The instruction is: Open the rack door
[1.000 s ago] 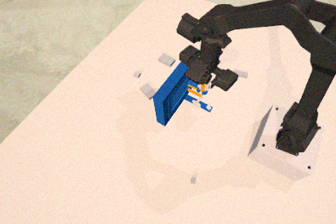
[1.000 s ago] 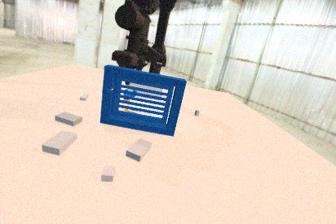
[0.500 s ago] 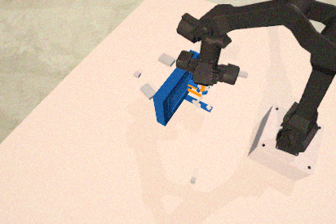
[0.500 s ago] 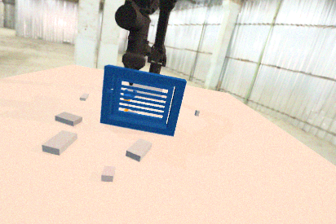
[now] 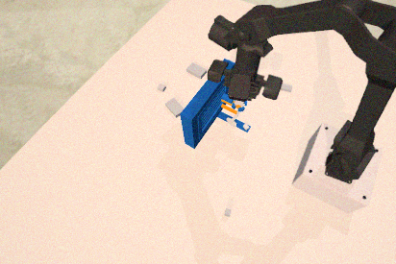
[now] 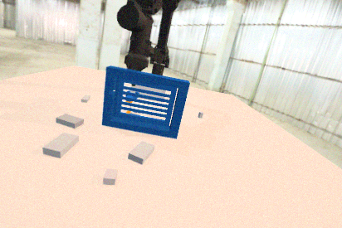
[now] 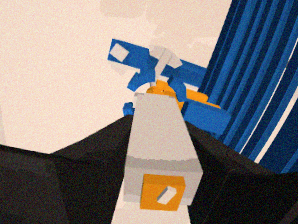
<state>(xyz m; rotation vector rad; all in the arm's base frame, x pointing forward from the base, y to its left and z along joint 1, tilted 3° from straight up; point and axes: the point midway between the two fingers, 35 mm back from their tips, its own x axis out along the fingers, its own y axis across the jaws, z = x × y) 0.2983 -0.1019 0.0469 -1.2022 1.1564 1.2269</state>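
Note:
The blue rack (image 5: 188,132) (image 6: 145,130) stands upright on the table, with a slatted panel inside its border; its slats fill the right of the wrist view. I see a thin upright gap at the door's edge. The upright handle (image 7: 154,127) is a long grey bar with an orange patch on its near end, standing beside the slatted side. Blue curved clips and orange parts show at its far end. My gripper (image 5: 242,93) (image 7: 156,125) points down over the handle and is shut on it, a dark finger on each side. The fingertips are hidden in the top and exterior views.
A blue foot strip (image 5: 246,128) (image 7: 130,56) with pale squares lies beside the rack. Grey blocks (image 5: 196,70) (image 6: 61,145) lie behind the rack, another block (image 6: 141,152) near it. A small block (image 5: 228,212) (image 6: 200,114) lies apart. The pale robot base (image 5: 308,178) stands at the right.

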